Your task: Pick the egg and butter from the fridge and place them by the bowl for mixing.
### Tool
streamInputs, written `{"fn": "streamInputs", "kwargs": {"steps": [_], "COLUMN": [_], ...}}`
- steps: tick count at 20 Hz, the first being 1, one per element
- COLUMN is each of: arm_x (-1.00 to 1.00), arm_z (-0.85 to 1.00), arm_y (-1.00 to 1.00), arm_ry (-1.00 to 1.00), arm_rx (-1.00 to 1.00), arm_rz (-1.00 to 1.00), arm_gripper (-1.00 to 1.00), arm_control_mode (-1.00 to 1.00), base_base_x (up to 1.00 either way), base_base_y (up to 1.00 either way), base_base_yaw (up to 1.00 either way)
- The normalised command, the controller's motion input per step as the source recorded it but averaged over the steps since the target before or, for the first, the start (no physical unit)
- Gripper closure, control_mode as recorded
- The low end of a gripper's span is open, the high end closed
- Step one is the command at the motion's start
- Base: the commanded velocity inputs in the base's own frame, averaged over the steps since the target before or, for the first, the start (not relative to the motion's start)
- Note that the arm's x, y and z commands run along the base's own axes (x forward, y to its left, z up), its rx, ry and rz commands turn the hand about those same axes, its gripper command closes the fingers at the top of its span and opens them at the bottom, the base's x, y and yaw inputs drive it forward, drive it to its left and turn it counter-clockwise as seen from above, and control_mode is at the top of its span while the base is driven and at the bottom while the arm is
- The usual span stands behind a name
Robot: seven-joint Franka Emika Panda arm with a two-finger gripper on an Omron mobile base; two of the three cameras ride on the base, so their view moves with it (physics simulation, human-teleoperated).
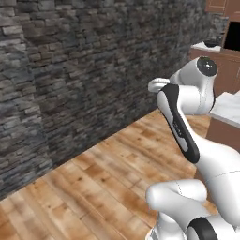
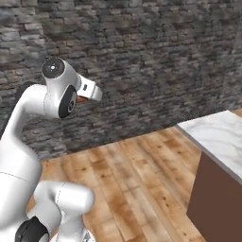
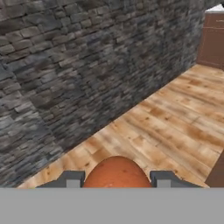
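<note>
At the bottom centre of the hand view we see the egg [image 3: 116,173], an orange-red rounded ball sitting between the two dark fingertips [image 3: 72,179] of the gripper [image 3: 117,179], which is closed on it from both sides. Being round, it gives us no clear long axis. In the right base view a sliver of orange [image 2: 82,99] shows under the white hand at upper left. Behind lie a dark stone wall [image 3: 78,65] and wooden floor [image 3: 175,122]; a marble-topped counter [image 2: 220,137] stands at right.

Base views flank the arm [image 1: 187,126] — all three share the stone wall [image 3: 78,65].
</note>
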Motion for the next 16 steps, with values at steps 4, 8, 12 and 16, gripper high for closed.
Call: {"fn": "streamInputs", "kwargs": {"steps": [4,8,12,16], "arm_x": [0.0,0.0,0.0,0.0], "arm_z": [0.0,0.0,0.0,0.0], "arm_y": [0.0,0.0,0.0,0.0], "arm_ry": [0.0,0.0,0.0,0.0], "arm_rx": [0.0,0.0,0.0,0.0], "arm_rz": [0.0,0.0,0.0,0.0], "arm_gripper": [1.0,1.0,1.0,1.0], "arm_control_mode": [1.0,1.0,1.0,1.0], "base_base_x": [0.65,0.68,0.7,0.71], "base_base_y": [0.35,0.35,0.34,0.35], "base_base_yaw": [-0.44,-0.41,-0.39,-0.38]}}
